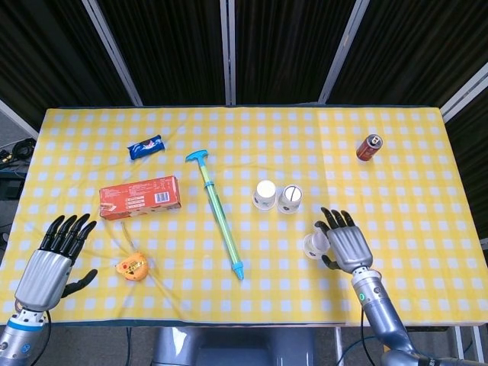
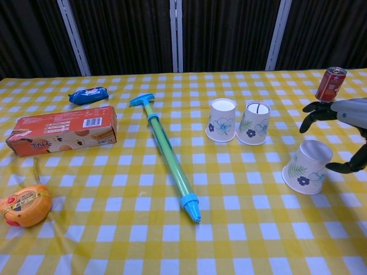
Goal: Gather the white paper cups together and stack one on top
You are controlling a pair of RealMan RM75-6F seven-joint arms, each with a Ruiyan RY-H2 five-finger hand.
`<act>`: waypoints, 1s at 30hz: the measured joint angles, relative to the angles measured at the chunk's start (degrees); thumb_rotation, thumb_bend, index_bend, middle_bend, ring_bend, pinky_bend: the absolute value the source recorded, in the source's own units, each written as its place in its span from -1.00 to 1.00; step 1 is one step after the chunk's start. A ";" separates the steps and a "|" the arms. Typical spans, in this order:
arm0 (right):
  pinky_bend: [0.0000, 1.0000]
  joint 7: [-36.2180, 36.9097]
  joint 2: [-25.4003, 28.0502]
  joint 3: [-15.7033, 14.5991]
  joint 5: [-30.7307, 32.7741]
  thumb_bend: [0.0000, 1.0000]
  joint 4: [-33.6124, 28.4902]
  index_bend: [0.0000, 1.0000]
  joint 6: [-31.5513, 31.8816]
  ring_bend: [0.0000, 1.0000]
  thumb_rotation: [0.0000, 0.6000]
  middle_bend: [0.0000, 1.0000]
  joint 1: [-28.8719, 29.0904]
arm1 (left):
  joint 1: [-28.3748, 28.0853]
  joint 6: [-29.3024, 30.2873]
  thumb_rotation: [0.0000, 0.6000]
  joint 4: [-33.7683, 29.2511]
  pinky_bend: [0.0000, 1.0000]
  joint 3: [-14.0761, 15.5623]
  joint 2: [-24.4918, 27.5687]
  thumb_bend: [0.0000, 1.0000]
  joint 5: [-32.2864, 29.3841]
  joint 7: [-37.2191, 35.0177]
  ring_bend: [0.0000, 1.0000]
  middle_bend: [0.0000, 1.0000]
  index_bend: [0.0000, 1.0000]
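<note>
- The left hand hovers over the near left corner of the yellow checked table, fingers spread flat and straight, holding nothing.
- Just right of it lies an orange tape measure with a thin strap trailing toward the far side.
- The right hand is at the near right, fingers and thumb curved apart around a tilted white paper cup. A fingertip looks close to the cup's base, but whether the hand actually grips it cannot be told.
- A long green and blue water pump toy lies on a slant across the middle.
- Further in, two more flower-printed paper cups stand upside down, touching: the left cup and the right cup. They sit near the tilted cup.
- An orange biscuit box lies at mid left.
- Beyond it is a blue snack packet.
- A red drink can stands at the far right.
</note>
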 measured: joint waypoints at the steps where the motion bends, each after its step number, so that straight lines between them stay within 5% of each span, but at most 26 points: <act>1: -0.97 0.09 -0.02 -0.07 0.14 -0.56 0.13 -0.45 0.00 -1.00 1.00 -1.00 0.05 | 0.09 -0.06 1.00 -0.02 -1.00 -0.11 0.02 -0.59 0.13 -0.03 -1.00 -1.00 -1.00; 15: -0.96 1.51 -1.38 -1.28 1.77 -0.48 2.44 -0.37 -0.32 -1.00 1.00 -1.00 1.72 | 1.42 -1.45 1.00 -0.08 -1.00 -2.14 0.25 -0.59 1.17 -0.74 -1.00 -1.00 -1.00; 20: -0.90 1.89 -1.65 -1.46 2.36 -0.35 2.95 -0.20 -0.01 -1.00 1.00 -0.94 2.20 | 1.82 -2.10 1.00 -0.11 -1.00 -2.78 0.39 -0.59 1.50 -0.98 -1.00 -1.00 -1.00; 30: -0.85 3.60 -0.83 -0.97 -2.24 -0.33 0.68 -0.09 3.41 -1.00 1.00 -0.85 2.10 | 2.55 -2.90 1.00 -0.14 -1.00 -3.92 0.66 -0.59 1.93 -1.47 -1.00 -1.00 -1.00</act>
